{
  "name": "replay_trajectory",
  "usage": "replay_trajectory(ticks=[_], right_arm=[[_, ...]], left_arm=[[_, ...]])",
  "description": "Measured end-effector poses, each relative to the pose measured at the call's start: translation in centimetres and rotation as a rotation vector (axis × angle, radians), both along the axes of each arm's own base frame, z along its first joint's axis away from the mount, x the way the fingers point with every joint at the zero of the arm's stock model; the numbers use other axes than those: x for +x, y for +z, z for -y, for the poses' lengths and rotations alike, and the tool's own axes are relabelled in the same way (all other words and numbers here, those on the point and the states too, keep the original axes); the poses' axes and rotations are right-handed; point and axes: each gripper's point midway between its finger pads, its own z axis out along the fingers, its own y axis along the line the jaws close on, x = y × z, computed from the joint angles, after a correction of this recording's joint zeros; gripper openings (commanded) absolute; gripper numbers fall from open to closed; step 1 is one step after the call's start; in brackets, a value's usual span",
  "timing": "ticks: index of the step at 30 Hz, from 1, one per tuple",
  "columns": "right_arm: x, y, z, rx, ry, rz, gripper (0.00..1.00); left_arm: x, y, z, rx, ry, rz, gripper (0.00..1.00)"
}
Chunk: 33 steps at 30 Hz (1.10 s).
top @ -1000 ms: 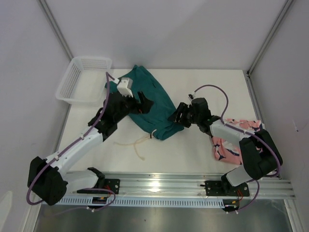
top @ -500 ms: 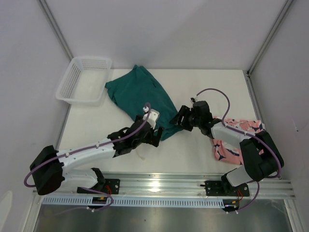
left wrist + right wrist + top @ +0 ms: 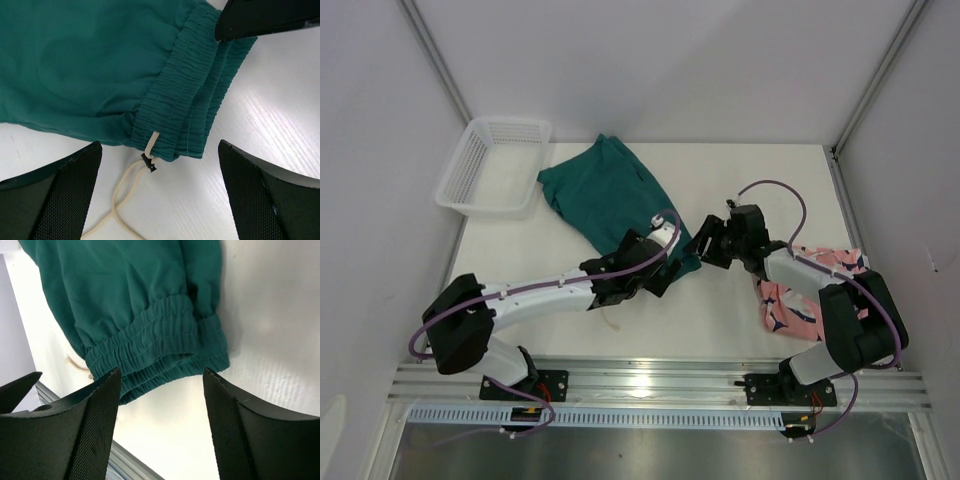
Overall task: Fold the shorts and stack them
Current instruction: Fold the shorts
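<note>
The dark teal shorts point(image 3: 605, 190) lie spread on the white table, waistband point(image 3: 185, 115) toward the front, and the pale drawstring point(image 3: 125, 192) trails onto the table. My left gripper point(image 3: 667, 270) hovers open just in front of the waistband, near the drawstring exit, holding nothing point(image 3: 160, 197). From the right, my right gripper point(image 3: 705, 245) faces the same waistband end point(image 3: 160, 350), open and empty point(image 3: 162, 425). The salmon-pink shark-print shorts point(image 3: 798, 300) lie crumpled at the right, partly under the right arm.
A white mesh basket point(image 3: 490, 165) stands at the back left corner, close to the teal shorts' far leg. The two grippers are near each other at the waistband. An aluminium rail point(image 3: 650, 385) runs along the table's front edge.
My left arm swung from over the middle of the teal shorts round to their front waistband edge. My right gripper drew back slightly to the right and opened wider.
</note>
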Motion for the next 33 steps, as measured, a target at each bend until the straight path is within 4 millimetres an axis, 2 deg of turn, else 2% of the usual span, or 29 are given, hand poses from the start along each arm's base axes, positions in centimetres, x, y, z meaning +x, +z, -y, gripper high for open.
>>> replay_trajectory(ticks=[3,7,13,16,19,20,23,30,33], right_arm=[[0.8,-0.1,0.5,-0.003,-0.006,-0.004,0.64],[2.2,-0.7,0.7,-0.009,-0.004,-0.014,0.63],[3.2,-1.8,-0.4,0.002,0.037,-0.044,0.57],[3.0,-2.3,-0.7,0.012,0.054,-0.064,0.51],[2.7,-2.6,-1.0,0.024,0.073,-0.077,0.34],[2.6,-2.6,-1.1,0.028,0.080,-0.080,0.21],[2.4,-2.6,-1.3,0.037,0.097,-0.081,0.03],[2.3,-2.3,-1.6,0.054,0.115,-0.079,0.00],[2.2,-2.3,-1.6,0.058,0.119,-0.079,0.00]], left_arm=[[0.0,0.1,0.4,0.013,-0.022,0.006,0.99],[-0.2,-0.9,0.6,0.053,-0.055,-0.005,0.99],[-0.5,-2.7,1.2,0.114,-0.098,-0.028,0.99],[-0.5,-3.4,1.3,0.133,-0.107,-0.037,0.99],[-0.4,-3.9,1.5,0.152,-0.107,-0.045,0.99],[-0.2,-4.0,1.6,0.158,-0.107,-0.047,0.99],[-0.1,-4.7,1.8,0.178,-0.105,-0.055,0.98],[-0.1,-5.2,1.1,0.204,-0.094,-0.069,0.93],[0.2,-5.2,0.8,0.201,-0.080,-0.072,0.87]])
